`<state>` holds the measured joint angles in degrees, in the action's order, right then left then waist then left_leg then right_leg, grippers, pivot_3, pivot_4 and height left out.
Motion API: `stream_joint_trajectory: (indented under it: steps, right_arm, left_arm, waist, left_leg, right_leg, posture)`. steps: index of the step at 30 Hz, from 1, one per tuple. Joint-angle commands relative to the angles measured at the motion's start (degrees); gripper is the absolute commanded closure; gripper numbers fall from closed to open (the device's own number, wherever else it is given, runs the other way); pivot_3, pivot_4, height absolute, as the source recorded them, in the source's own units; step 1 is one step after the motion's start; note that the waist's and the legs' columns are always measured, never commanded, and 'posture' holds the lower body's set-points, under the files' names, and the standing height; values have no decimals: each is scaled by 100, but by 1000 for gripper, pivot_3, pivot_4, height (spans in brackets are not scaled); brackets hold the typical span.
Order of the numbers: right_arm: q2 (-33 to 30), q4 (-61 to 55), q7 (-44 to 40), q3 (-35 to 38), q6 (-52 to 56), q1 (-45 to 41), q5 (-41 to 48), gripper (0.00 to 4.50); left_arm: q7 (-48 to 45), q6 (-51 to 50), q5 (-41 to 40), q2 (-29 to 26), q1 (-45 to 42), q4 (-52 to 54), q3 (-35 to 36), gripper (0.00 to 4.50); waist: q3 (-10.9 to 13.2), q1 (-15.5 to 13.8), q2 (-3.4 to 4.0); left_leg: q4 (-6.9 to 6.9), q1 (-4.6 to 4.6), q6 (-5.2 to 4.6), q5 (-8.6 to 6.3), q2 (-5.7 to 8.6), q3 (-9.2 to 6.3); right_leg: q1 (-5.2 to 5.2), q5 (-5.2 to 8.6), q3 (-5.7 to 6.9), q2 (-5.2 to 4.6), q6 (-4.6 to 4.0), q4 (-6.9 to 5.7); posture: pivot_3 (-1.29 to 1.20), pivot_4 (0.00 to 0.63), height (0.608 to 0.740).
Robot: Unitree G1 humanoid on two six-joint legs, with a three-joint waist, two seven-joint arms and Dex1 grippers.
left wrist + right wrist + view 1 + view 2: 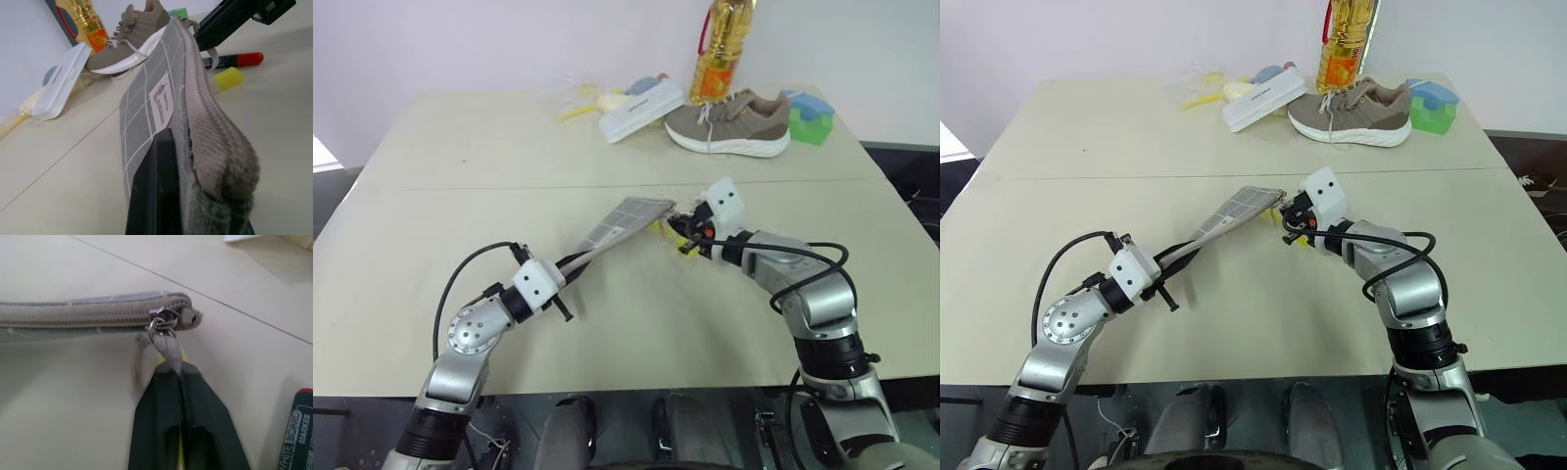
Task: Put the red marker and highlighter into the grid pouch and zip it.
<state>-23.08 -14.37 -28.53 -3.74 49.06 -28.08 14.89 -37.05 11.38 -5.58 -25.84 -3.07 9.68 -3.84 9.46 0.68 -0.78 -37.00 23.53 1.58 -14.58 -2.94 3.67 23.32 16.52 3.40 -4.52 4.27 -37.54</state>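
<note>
Pouch (625, 223) is held up off the table, tilted, zip edge upward. Left gripper (570, 262) has its jaws pinching the near end of the pouch; in the left wrist view the fabric is clamped between the black fingers. Right gripper (172, 368) has its jaws pressed together on the zip pull (167, 343) at the far end; the slider sits at that end and the zip looks closed along the whole edge.

Marker (234, 60) and highlighter (227, 79) lie on the table just beyond the pouch, outside it, close to each other. So nothing is packed yet. My read: this is the opening step; left to do are unzipping, both insertions and re-zipping.

Table (431, 196) is pale beige with a seam line across it. At its far edge: a shoe (728, 122), an oil bottle (720, 54), a white box (641, 110), green-blue blocks (811, 118) and some plastic-wrapped clutter (582, 101). Plain white wall behind.
</note>
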Motion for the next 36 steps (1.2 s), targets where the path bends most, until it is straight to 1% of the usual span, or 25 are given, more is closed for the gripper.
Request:
stream_joint_trajectory:
  steps: [1,4,9,13,20,23,29,31,33,36]
  right_arm:
    - [-41,-293,26,-93,-55,-168,-33,4490]
    - [-197,-476,-127,-387,-83,-190,-113,4490]
    - [-327,-1161,-519,-1158,-91,-304,-109,4490]
    - [40,-1270,-566,-1721,-95,-637,-139,4490]
    - [685,-1050,-612,-2309,-146,-1198,-253,4490]
    - [774,-1049,-697,-2453,-143,-1246,-309,4490]
    - [664,-1048,-840,-2302,-49,-1163,-328,4490]
    - [501,-1139,-927,-2153,44,-1062,-254,3964]
    - [202,-1252,-932,-1915,58,-874,-310,3254]
    - [-136,-1364,-910,-1620,50,-628,-362,1704]
  left_arm:
    - [75,12,24,26,-86,215,-9,4500]
    - [167,18,163,90,-172,123,-78,4500]
    - [489,-1,560,435,-602,-299,-311,4500]
    - [1037,170,1012,939,-1347,-1003,-492,4500]
    - [1239,478,1273,1261,-2042,-1774,-699,4500]
    - [1358,524,1254,1347,-2216,-1968,-653,4500]
    - [1503,585,1213,1374,-2320,-2185,-515,4500]
    - [1494,595,1159,1323,-2283,-2183,-431,4500]
    - [1420,613,1048,1181,-2180,-2099,-299,4500]
    - [1330,603,925,1001,-2070,-1990,-159,4500]
  waist:
    - [0,2,0]
    - [0,0,0]
    - [0,-5,-1]
    - [2,-8,-4]
    - [2,-3,-5]
    - [2,-12,-5]
    - [2,-5,-5]
    - [2,-1,-5]
    - [2,-5,-6]
    - [2,-4,-6]
  left_leg:
    - [0,0,0,0,0,0]
    - [0,0,0,0,0,0]
    - [-2,0,0,0,3,-1]
    - [-9,1,-1,0,6,-8]
    - [-9,1,-1,1,7,-10]
    - [-10,3,-1,1,8,-9]
    - [-11,3,-1,1,9,-9]
    - [-11,3,-1,1,8,-9]
    - [-11,3,-1,1,9,-9]
    - [-9,3,-1,1,7,-11]
  right_leg:
    - [0,0,0,0,0,0]
    - [0,0,0,1,0,0]
    - [-1,0,0,1,1,0]
    - [-4,-3,2,4,6,-1]
    - [-4,-5,4,7,10,-2]
    - [-5,-5,4,5,10,-1]
    - [-5,-6,5,3,10,-1]
    - [-5,-6,5,3,11,-1]
    - [-5,-6,6,3,11,-1]
    - [-6,-6,6,4,11,1]
  posture:
    - [0,150,740]
    - [0,150,740]
    - [0,150,740]
    - [0,150,740]
    - [0,150,740]
    - [0,150,740]
    - [0,150,740]
    - [0,150,740]
    - [0,150,740]
    - [0,150,740]
